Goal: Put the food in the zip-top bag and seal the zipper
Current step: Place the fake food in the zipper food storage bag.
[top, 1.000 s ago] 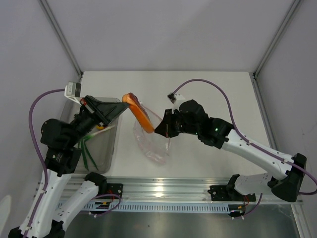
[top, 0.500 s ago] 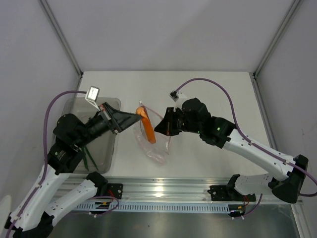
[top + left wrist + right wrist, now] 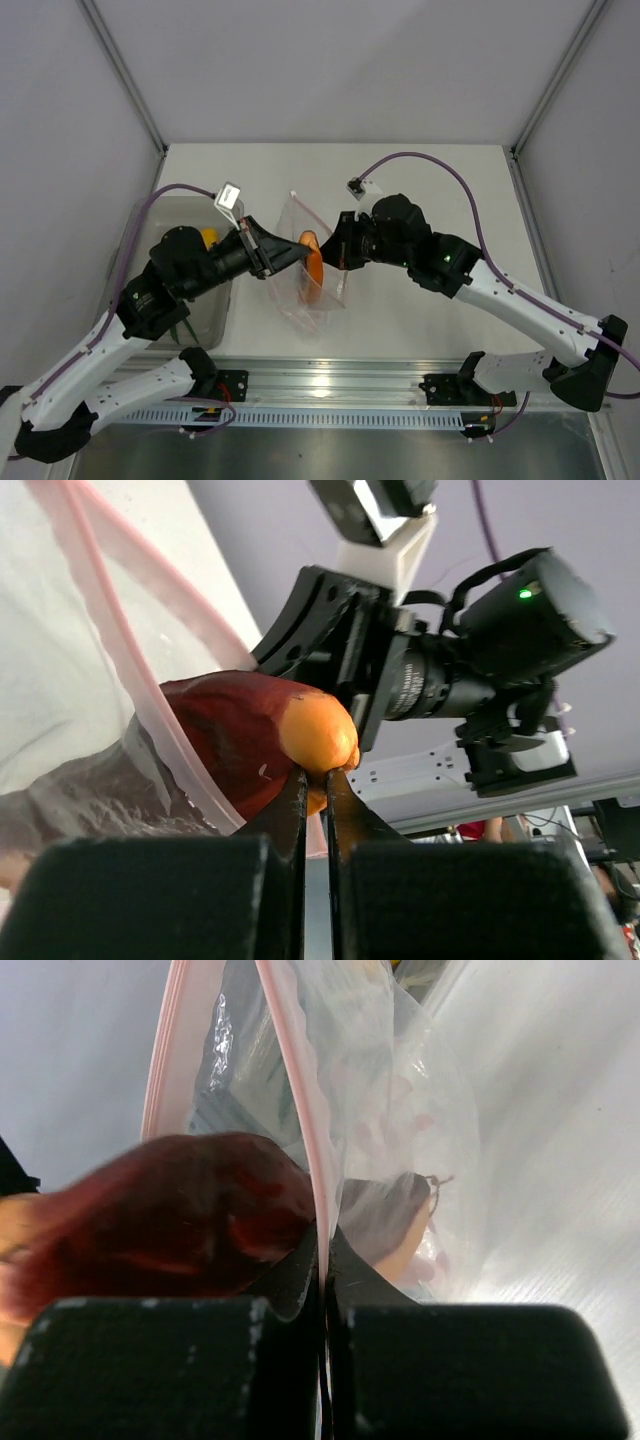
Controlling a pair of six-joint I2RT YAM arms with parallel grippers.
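Gripping dark red-orange piece [image 3: 230,725] in left tool [image 3: 313,775] at mouth; pinching zip-top bag [image 3: 400,1110] rim tight in right tool [image 3: 324,1245]. Could snag zipper [image 3: 303,1090], tug rim free, collapse opening.

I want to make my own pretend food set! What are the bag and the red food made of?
The bag looks like thin clear plastic: see-through, wrinkly, with shiny glints. Its pink strip seems thicker plastic. The food looks like a smooth, slightly glossy toy, dark red with an orange tip, maybe plastic or rubber.
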